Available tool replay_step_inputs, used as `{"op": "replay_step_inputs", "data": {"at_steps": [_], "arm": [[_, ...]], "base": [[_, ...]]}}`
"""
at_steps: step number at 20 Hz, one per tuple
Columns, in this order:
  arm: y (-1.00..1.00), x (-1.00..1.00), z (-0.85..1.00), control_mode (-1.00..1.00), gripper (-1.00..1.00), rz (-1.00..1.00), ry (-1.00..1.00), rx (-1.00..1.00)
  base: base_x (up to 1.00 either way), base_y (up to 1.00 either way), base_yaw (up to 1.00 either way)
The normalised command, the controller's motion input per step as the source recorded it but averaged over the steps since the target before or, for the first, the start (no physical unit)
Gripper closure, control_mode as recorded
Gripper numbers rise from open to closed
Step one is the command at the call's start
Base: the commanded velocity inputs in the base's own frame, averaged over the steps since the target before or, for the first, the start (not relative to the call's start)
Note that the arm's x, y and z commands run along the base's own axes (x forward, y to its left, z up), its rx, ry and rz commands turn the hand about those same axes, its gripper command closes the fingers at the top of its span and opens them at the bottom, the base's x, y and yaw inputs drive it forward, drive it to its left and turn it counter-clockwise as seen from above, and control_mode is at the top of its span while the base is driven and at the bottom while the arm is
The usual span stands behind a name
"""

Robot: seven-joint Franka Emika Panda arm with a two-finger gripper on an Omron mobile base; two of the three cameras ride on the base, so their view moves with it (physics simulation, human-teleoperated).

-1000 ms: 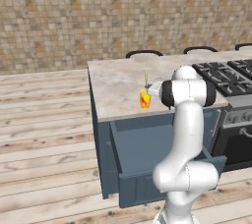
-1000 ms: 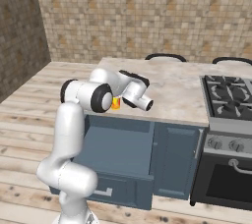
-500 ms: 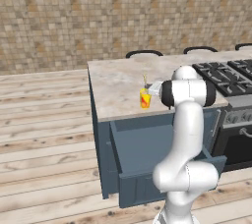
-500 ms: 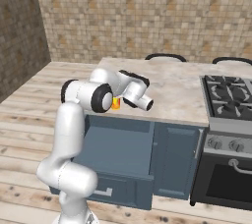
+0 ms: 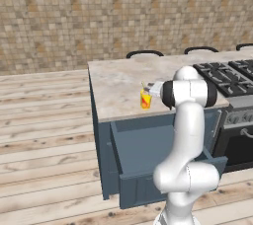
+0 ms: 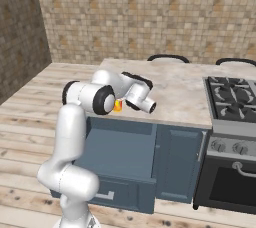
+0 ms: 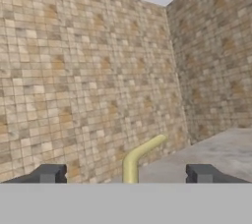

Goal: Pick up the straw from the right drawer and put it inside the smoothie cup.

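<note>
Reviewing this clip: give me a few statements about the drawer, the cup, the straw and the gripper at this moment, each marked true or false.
1. The right drawer is pulled open. True.
2. The smoothie cup lies on its side inside the drawer. False: it stands upright on the counter.
3. The straw rises between the gripper's fingertips in the hand view, bent tip up. True.
4. The gripper is closed tight on the straw. False: its tips stand wide apart, clear of the straw.
5. The cup sits on the stove. False: it is on the counter, left of the stove.
</note>
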Motion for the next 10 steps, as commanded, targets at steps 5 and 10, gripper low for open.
{"op": "replay_step_inputs", "data": {"at_steps": [5, 10], "arm": [[0.0, -0.2, 0.01, -1.0, -1.0, 0.02, -0.05, 0.0], [0.0, -0.54, 0.24, -1.0, -1.0, 0.04, -0.12, 0.0]], "base": [[0.0, 0.0, 0.0], [0.0, 0.0, 0.0]]}}
